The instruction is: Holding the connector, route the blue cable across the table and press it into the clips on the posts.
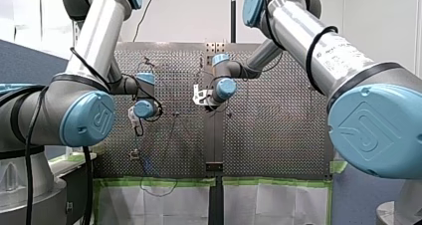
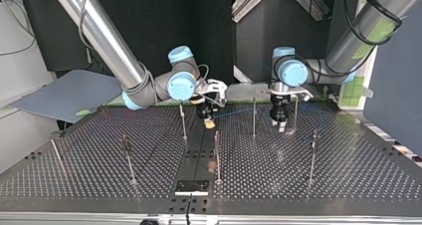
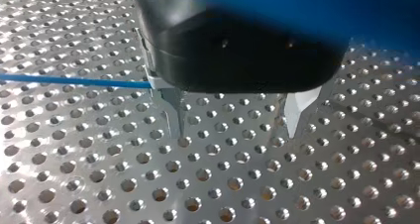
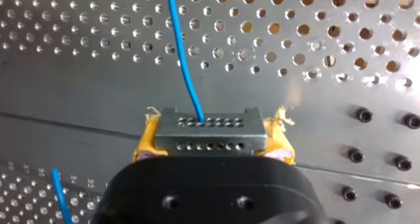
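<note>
Blue cable [image 4: 184,60] runs from grey connector [image 4: 208,130], clamped in right fingers [image 4: 146,140] low over the counter [image 2: 348,175]. Left fingers [image 3: 176,116] spread, gripping nothing, cable just beside one. Can't see it seated on any posts [image 2: 254,116]; routing looks mostly left.

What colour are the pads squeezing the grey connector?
Yellow. The pads of my right gripper clamp the grey connector; the right wrist view shows it best.

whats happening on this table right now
My right pincer is shut on the grey connector, with the blue cable running out of it over the perforated table. My left pincer hangs open just above the table, the cable beside one finger. Whether the cable sits in any post clip is too small to tell.
</note>
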Controlling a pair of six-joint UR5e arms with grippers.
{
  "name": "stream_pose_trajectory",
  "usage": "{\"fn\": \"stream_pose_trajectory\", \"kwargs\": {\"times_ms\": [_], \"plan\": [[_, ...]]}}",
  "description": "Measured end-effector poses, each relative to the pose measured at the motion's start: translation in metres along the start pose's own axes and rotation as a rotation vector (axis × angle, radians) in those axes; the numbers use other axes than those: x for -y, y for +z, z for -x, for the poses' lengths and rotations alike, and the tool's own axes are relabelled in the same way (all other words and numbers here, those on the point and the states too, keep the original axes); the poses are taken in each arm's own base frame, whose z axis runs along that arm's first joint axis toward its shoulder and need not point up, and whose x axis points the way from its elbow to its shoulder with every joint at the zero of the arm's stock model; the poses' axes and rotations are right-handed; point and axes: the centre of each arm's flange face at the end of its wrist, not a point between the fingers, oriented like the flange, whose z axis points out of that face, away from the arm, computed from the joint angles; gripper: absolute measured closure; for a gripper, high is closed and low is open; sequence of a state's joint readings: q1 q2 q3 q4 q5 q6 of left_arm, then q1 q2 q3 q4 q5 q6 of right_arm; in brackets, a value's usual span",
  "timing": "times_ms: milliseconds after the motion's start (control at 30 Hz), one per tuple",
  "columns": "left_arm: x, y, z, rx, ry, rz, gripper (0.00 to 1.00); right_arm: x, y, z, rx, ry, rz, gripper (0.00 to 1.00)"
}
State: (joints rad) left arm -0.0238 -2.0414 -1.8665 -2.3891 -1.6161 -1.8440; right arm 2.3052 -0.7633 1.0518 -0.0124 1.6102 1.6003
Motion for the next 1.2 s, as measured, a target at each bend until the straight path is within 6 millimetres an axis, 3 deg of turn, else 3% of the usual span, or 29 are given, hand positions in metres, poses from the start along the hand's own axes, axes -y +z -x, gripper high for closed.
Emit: {"fn": "stream_pose_trajectory", "kwargs": {"times_ms": [300, 633, 1200], "plan": [[0.001, -0.011, -0.006, -0.062, 0.084, 0.062, 0.0, -0.004, 0.001, 0.0, 0.002, 0.004, 0.005, 1.0], [0.009, -0.032, 0.002, -0.117, 0.158, 0.11, 0.0, -0.005, 0.001, 0.0, 0.003, 0.005, 0.005, 1.0], [0.045, -0.119, 0.004, -0.25, 0.198, 0.073, 0.0, -0.002, 0.0, 0.001, 0.006, 0.003, 0.001, 1.0]]}}
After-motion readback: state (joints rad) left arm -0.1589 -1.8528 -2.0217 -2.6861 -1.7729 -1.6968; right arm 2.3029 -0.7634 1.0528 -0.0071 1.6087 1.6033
